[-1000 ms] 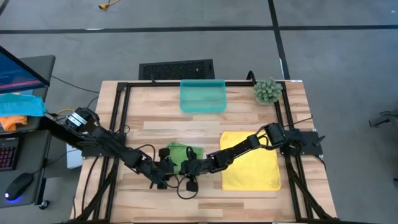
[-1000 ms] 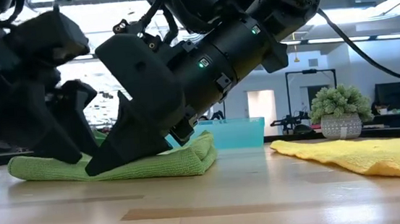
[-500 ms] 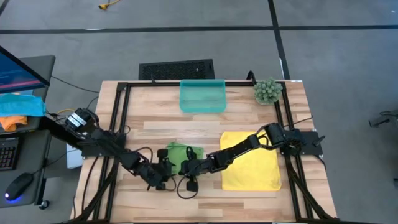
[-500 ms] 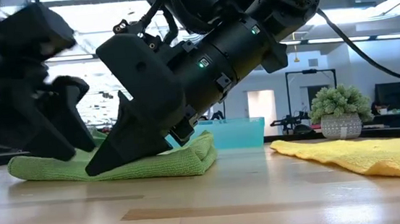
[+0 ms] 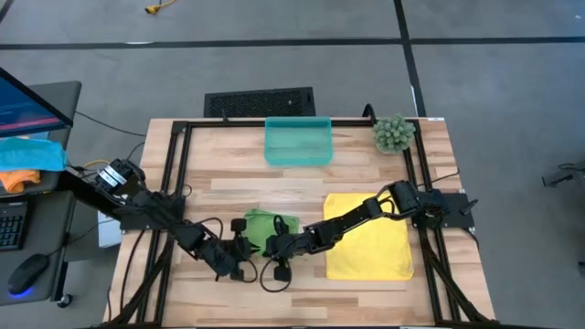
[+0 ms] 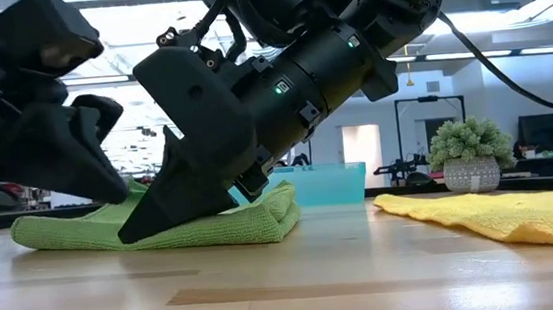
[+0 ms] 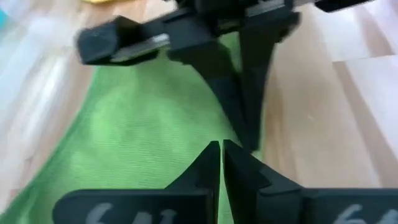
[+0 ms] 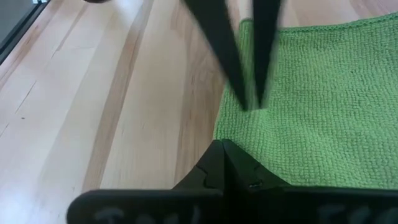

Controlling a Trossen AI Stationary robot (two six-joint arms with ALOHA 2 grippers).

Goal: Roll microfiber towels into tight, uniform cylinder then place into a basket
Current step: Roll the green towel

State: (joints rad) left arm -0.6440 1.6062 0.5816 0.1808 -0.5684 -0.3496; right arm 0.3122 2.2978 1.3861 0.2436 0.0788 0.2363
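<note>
The green microfiber towel (image 5: pixel 271 227), partly folded, is lying near the front of the desk (image 5: pixel 228 174); the yellow towel (image 5: pixel 370 236) is lying flat beside it; the basket (image 5: pixel 298 141) is standing at the far edge. The left pincer (image 7: pixel 221 163) and right pincer (image 8: pixel 222 160) are being held together, tips at the green towel's near edge. The cloth is judged soft, light and limp; a grip at an edge fold is advised.

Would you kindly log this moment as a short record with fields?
green towel: folded, near the table's front edge
yellow towel: flat, unrolled, on the right
basket: teal, at the back edge, empty
left gripper: jaws shut, at the green towel's left edge
right gripper: jaws shut, tip on the green towel's front edge
plant: at the back right corner
</note>
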